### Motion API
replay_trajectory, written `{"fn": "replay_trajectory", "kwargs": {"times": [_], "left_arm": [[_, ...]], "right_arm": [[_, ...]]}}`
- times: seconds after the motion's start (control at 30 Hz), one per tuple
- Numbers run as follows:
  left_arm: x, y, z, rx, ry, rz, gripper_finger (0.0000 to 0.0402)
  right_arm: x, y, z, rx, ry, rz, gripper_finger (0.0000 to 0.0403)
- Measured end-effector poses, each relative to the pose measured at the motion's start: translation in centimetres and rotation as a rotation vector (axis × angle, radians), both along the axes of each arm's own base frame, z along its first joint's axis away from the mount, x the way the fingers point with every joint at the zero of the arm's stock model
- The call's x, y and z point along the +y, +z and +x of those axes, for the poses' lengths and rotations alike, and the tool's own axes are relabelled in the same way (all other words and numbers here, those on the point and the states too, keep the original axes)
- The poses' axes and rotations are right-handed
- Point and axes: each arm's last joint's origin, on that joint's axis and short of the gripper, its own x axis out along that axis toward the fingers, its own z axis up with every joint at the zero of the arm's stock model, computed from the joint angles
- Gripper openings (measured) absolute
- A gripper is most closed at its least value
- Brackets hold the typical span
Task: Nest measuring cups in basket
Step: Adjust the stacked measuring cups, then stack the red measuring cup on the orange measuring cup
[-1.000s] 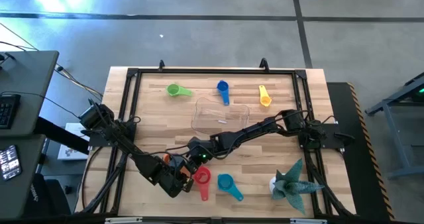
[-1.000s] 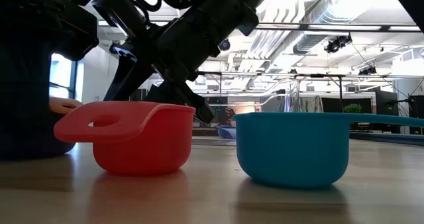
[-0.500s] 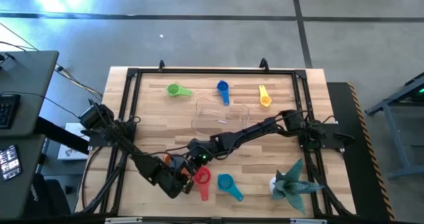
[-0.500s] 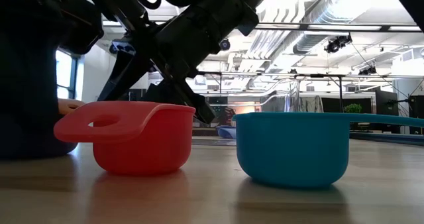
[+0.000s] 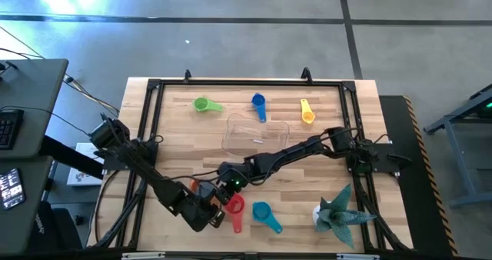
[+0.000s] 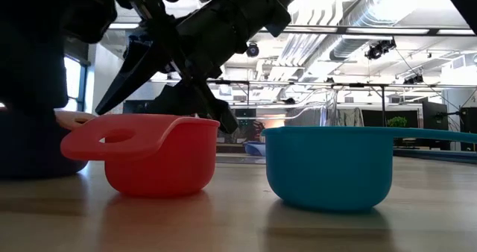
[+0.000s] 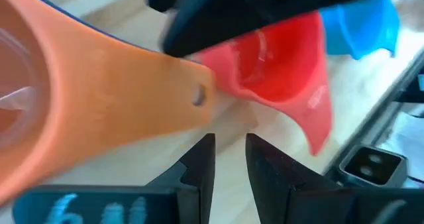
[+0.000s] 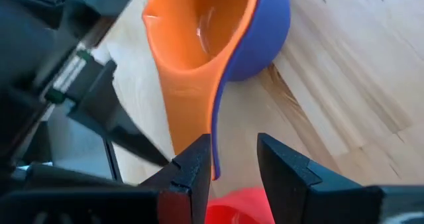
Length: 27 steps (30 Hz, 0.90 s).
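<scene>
Orange cup nested in purple cup, crowded by both claws, unclenched, empty: left, right; red cup beside

Orange cup cropped; basket faint

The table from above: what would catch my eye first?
Two dark arms meet low over the table's near edge, the left gripper and right gripper beside a red cup and a teal cup. Between them an orange cup sits nested in a purple one. Green, blue and yellow cups line the far side beyond the clear basket, and a spiky potted plant stands at the near right corner.
</scene>
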Motion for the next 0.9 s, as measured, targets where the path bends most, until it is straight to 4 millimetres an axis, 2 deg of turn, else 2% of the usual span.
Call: {"fn": "replay_trajectory", "kwargs": {"times": [0.3, 0.43, 0.7, 0.9], "left_arm": [[-1.0, 2.0, -1.0, -0.007, -0.048, 0.008, 0.0074], [-0.5, 3.2, -1.8, -0.001, -0.053, 0.020, 0.0074], [2.3, 6.7, -4.4, 0.048, -0.073, 0.106, 0.0074], [4.4, 9.2, -6.5, 0.051, -0.062, 0.141, 0.0074]], "right_arm": [[-0.3, 1.8, -0.5, -0.010, 0.024, 0.004, 0.0114], [-0.8, 3.4, -0.8, -0.037, 0.037, -0.014, 0.0114], [-2.6, 6.4, -1.7, -0.066, 0.058, -0.065, 0.0114], [-3.5, 7.2, -2.8, 0.005, 0.087, -0.105, 0.0114]]}}
